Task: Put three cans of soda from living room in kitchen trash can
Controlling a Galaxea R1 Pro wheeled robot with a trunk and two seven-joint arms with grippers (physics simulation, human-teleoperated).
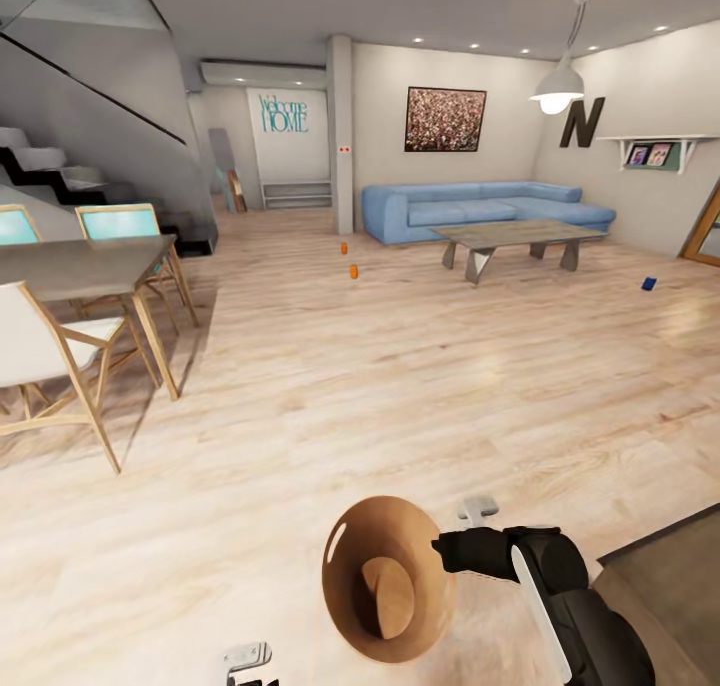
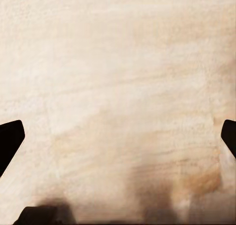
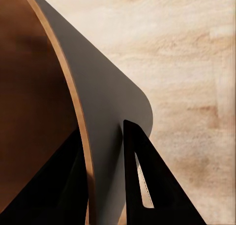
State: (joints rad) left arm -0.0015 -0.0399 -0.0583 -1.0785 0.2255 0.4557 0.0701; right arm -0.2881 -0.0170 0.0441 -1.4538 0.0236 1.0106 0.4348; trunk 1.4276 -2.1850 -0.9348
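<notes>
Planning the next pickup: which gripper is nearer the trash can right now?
Right. The right gripper is clamped on the trash can rim, one finger inside, one outside. The left gripper hangs open over bare floor, apart from it.

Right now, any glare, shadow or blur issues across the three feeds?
Head view: lit pendant lamp blooms, floor shows soft sheen, distant cans tiny. Left wrist view: blurry floor, dark shadow smudge near the bottom edge. Right wrist view: trash can rim crisp, right pincer fingers near-black silhouettes.
</notes>
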